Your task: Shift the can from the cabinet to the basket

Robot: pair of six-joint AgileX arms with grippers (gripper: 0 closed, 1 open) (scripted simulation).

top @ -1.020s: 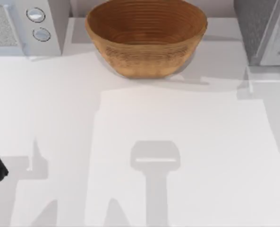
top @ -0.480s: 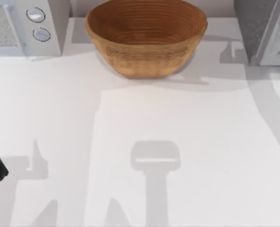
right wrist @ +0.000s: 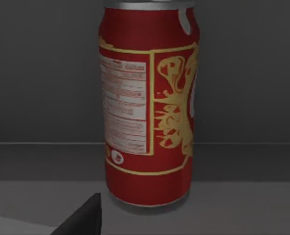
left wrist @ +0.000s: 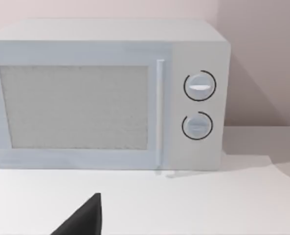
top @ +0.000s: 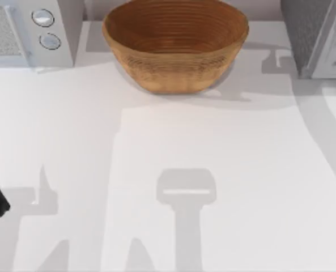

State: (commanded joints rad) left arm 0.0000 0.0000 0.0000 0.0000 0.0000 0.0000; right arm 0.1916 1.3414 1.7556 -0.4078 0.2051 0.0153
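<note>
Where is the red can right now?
The can stands upright on a dark shelf against a dark back wall, close ahead in the right wrist view. The basket, at the far middle of the table in the top view, has no can in it.

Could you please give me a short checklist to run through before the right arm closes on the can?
1. Can upright on the dark cabinet shelf, in the right wrist view: ok.
2. Can centred between the right gripper's fingers: cannot tell; one dark fingertip sits low beside it.
3. Right gripper open for the grasp: cannot tell.
4. Basket at the table's far middle in the top view, open side up with nothing inside: ok.
5. Left arm out of the way: ok; its wrist view faces the microwave at the far left.
</note>
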